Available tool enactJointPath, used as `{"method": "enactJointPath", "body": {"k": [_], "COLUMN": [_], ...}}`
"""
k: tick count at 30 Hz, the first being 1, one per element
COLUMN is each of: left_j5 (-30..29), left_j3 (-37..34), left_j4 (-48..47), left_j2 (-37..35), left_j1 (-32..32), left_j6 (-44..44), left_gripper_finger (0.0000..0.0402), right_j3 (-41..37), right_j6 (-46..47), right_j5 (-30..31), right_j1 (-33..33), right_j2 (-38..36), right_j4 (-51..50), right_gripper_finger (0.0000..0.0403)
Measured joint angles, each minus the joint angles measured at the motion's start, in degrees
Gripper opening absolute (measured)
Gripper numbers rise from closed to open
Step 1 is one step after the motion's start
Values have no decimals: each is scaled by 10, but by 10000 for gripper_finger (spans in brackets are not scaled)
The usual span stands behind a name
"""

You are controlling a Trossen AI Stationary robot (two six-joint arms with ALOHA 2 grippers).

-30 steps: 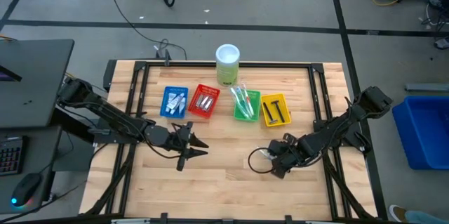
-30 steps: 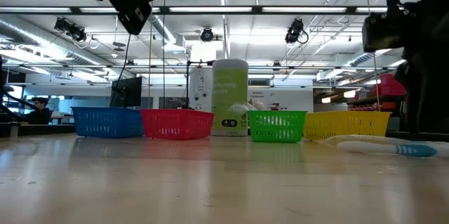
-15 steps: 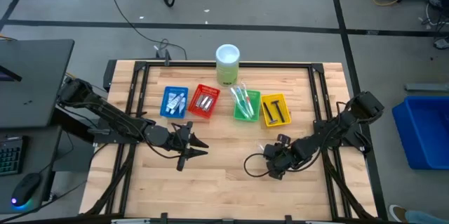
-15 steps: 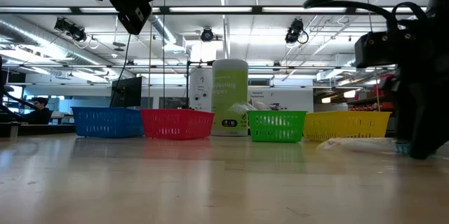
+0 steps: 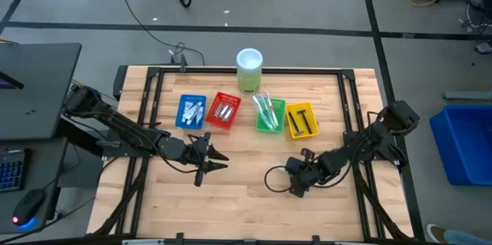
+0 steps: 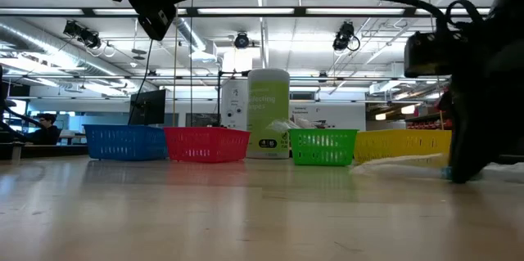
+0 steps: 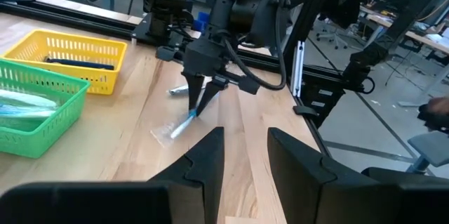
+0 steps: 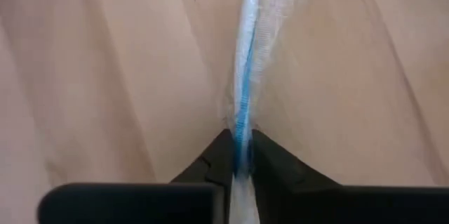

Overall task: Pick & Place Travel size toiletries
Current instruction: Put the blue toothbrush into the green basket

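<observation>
While the left tool [image 5: 209,160] hangs over the middle of the wooden counter [image 5: 246,206] with its two dark fingers [image 7: 210,155] spread apart and nothing between them, the right tool [image 5: 290,186] is low on the counter's right side, near the front. It is pinching a wrapped toothbrush [image 8: 244,90] between its fingers. The toothbrush is pale with a blue stripe and sits in a clear wrapper. One end is caught in the right tool and the other end lies on the wood, pointing away from the tool. In the left wrist view the same toothbrush slants down from the tool to the counter.

Four small trays stand in a row farther back. The blue tray [image 5: 191,111] holds small white tubes. The red tray [image 5: 224,110] holds little silvery items. The green tray [image 5: 269,114] holds more wrapped toothbrushes. The yellow tray [image 5: 301,120] holds slim dark sticks. Behind the row, between the red and green trays, stands a pale green can [image 5: 249,71] with a white top.
</observation>
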Motion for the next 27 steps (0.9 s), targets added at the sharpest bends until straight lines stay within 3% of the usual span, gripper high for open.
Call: {"method": "enactJointPath", "body": {"k": [3,11,18,22,27], "left_j5": [0,-21,-45,-45,-45], "left_j3": [0,0,0,0,0], "left_j4": [0,0,0,0,0], "left_j2": [0,0,0,0,0], "left_j1": [0,0,0,0,0], "left_j6": [0,0,6,15,15], "left_gripper_finger": [116,116,116,116,116], "right_j3": [10,50,51,51,51], "right_j6": [1,-43,-119,-144,-146], "right_j5": [24,212,313,315,271], "right_j1": [-7,-49,-104,-155,-200], "right_j2": [-21,-96,-112,-103,-90], "right_j4": [10,67,161,190,200], "right_gripper_finger": [27,30,34,35,35]}}
